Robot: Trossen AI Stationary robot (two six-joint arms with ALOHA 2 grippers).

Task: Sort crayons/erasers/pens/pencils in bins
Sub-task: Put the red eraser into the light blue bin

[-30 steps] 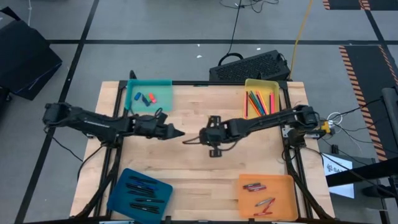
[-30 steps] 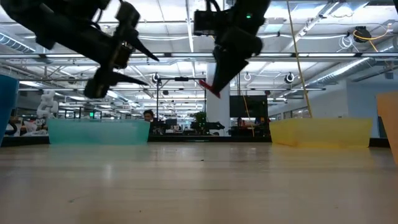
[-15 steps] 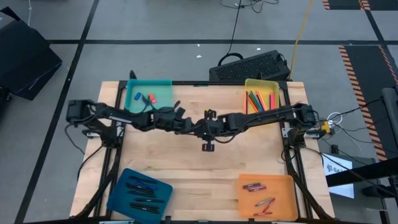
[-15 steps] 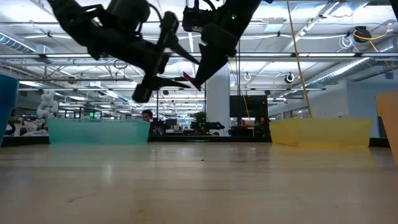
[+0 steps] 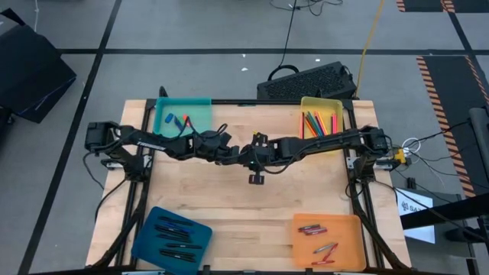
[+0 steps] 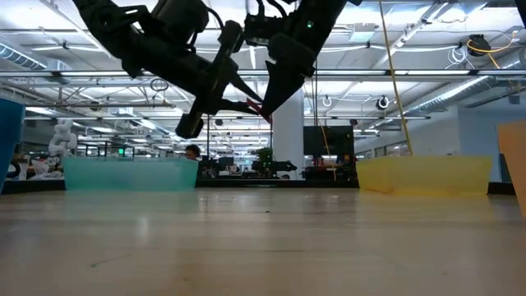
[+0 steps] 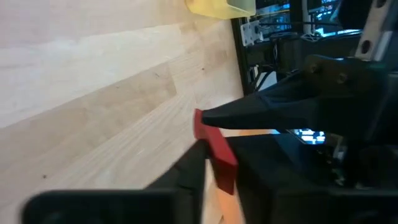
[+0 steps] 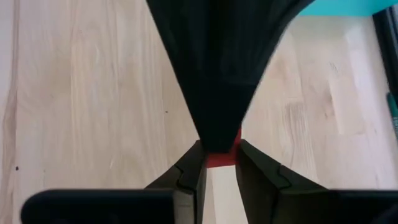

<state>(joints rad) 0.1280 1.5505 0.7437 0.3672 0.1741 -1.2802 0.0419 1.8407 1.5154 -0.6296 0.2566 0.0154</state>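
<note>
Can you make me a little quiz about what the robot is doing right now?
1. True or false: the red eraser is lying on the table.
2. Which bin holds the pencils? A teal, B yellow, C orange.
3. Fill in: the right gripper and left gripper meet ____ the table's middle.
Key: 1 false, the right gripper's jaws hold it in the air; 2 B, the yellow bin; 3 above.

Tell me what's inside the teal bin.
The teal bin holds a few small erasers, red and blue, near its left side. The left gripper arm crosses the bin's near edge, so anything beneath it is hidden.
</note>
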